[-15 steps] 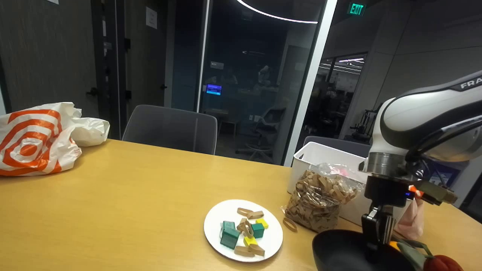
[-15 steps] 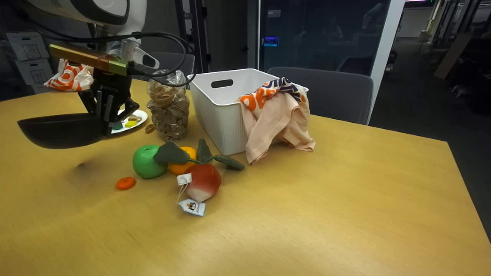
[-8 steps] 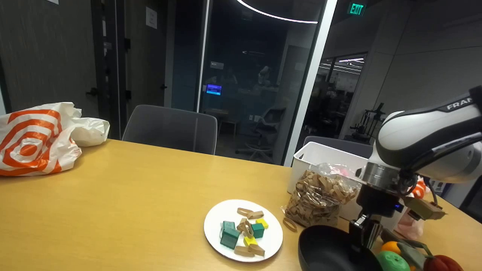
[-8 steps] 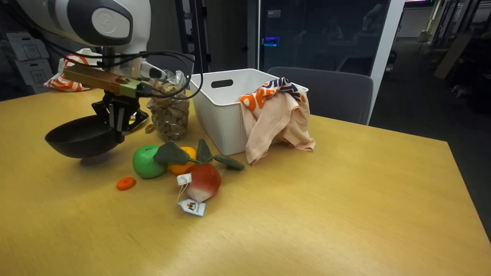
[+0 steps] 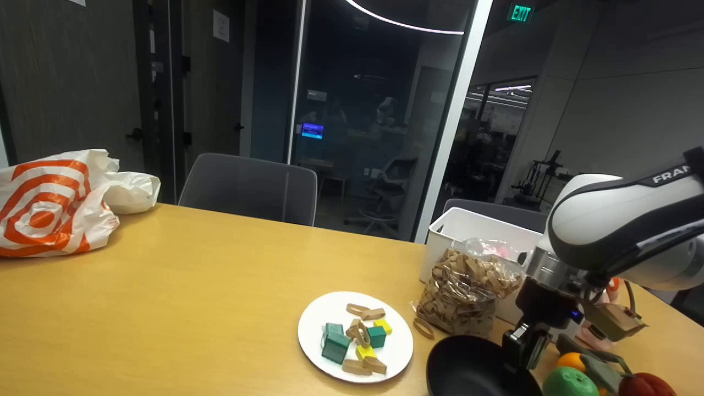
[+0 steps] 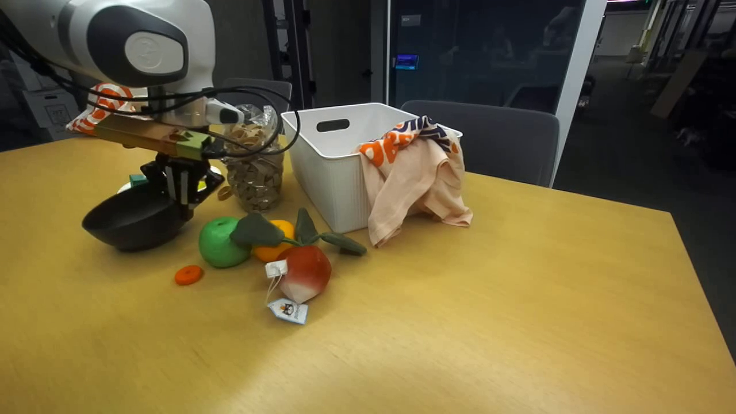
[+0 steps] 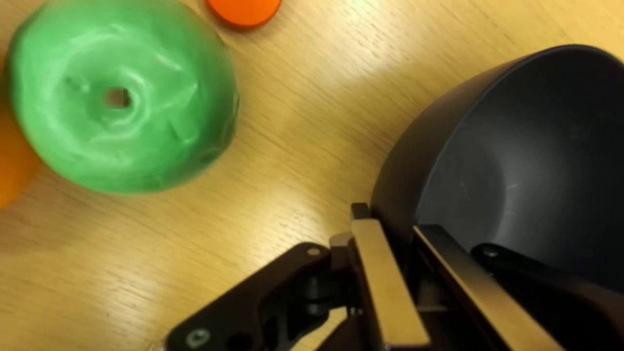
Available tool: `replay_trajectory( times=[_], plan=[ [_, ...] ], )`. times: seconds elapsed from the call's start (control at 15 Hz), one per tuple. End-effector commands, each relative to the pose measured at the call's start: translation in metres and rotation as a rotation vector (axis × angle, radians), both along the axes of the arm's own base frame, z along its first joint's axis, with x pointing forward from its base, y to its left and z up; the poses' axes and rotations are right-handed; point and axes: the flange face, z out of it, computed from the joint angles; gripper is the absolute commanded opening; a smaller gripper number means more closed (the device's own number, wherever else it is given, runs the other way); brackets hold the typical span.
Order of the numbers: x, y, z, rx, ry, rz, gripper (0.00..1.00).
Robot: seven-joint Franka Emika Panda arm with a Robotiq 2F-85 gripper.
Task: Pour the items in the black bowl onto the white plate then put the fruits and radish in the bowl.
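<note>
This looks like an office, probably a meeting room. Dark grey chairs [image 5: 250,187] stand along a wood-toned table [image 6: 489,316], and behind them run a glass wall [image 5: 357,71] and dark doors [image 5: 69,99], one bearing a paper sheet [image 5: 221,26]. A small lit screen [image 5: 312,130] and a star-footed chair [image 5: 399,173] show in or through the glass. In an exterior view a green EXIT sign [image 5: 520,13] glows.

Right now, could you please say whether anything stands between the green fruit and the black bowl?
In the wrist view, nothing visible lies between the green fruit and the black bowl, but the gripper holds the bowl's rim beside that path.
</note>
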Motion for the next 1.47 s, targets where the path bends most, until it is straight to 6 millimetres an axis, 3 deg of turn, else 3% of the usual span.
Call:
replay_trajectory(
  times=[0.0,0.33,0.53,1.0,1.4],
  plan=[
    [-0.003,0.002,0.002,-0.008,-0.039,0.006,0.45],
    [-0.002,-0.002,0.011,-0.049,-0.052,-0.003,0.83],
    [0.003,-0.013,0.025,-0.071,-0.06,-0.063,0.99],
    [0.003,-0.057,0.036,-0.141,0.036,-0.271,1.0],
    [0.001,-0.06,0.019,-0.201,-0.038,-0.311,1.0]
  ],
)
